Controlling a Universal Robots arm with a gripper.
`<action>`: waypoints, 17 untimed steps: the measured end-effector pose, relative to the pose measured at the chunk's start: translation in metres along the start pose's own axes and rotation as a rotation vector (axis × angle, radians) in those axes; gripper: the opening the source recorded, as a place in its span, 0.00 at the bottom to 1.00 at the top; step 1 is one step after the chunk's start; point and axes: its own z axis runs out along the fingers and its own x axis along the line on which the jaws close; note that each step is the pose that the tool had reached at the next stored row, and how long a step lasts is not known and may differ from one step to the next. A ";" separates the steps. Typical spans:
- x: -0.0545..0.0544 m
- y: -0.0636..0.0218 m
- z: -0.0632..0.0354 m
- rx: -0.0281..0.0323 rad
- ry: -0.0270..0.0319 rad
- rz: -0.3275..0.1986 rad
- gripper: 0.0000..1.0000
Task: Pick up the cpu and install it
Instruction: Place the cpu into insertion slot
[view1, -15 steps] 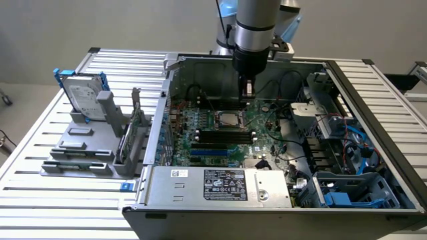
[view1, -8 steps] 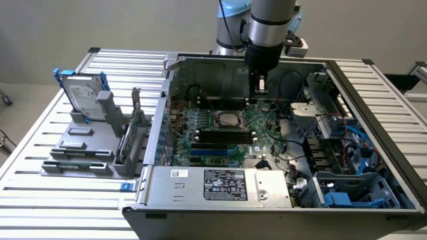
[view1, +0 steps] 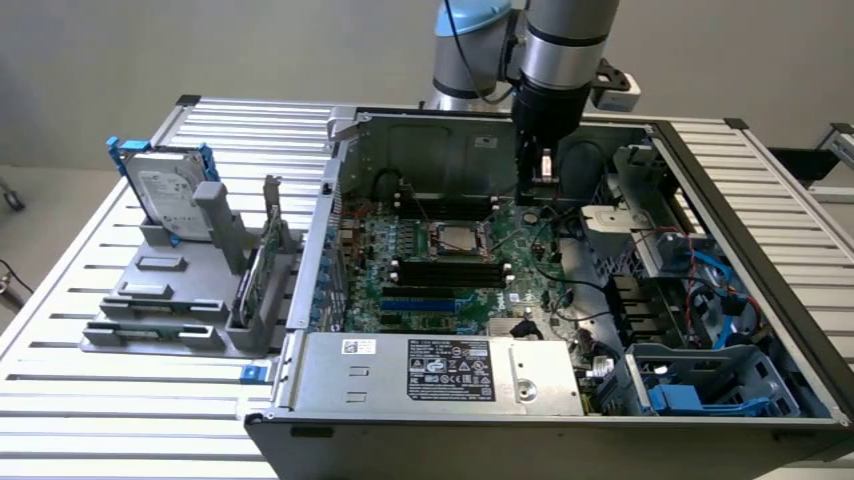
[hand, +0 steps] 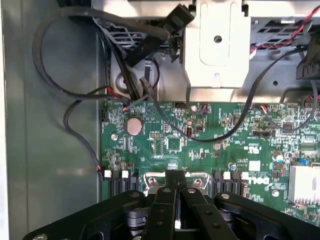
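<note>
Metal-framed socket mid-board in the exterior view is judged to carry the cpu (view1: 160, 263), laid flat; being square, no long axis is shown. Over the motherboard (view1: 527, 280), further right, the pincer (view1: 541, 188) is clenched on nothing: pick-up is judged not yet begun, and an opened grip is called for.

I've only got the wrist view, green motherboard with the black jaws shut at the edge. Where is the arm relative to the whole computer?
Observer: The arm hangs down into the open computer case, near its back wall.
Operator: Anything outside the case?
Observer: A grey fixture on the exterior view's left holds a hard drive standing upright, with a blue bracket.
Operator: And the CPU socket?
Observer: The metal-framed socket sits mid-board, toward the exterior view's left of the arm's tip. A silver chip is in it.
</note>
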 end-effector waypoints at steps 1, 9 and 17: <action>0.000 0.0021 0.0001 0.0001 0.0000 -0.001 0.11; 0.000 0.0101 0.0052 -0.0006 0.0003 -0.009 0.11; -0.001 0.0097 0.0197 -0.0011 0.0006 -0.014 0.11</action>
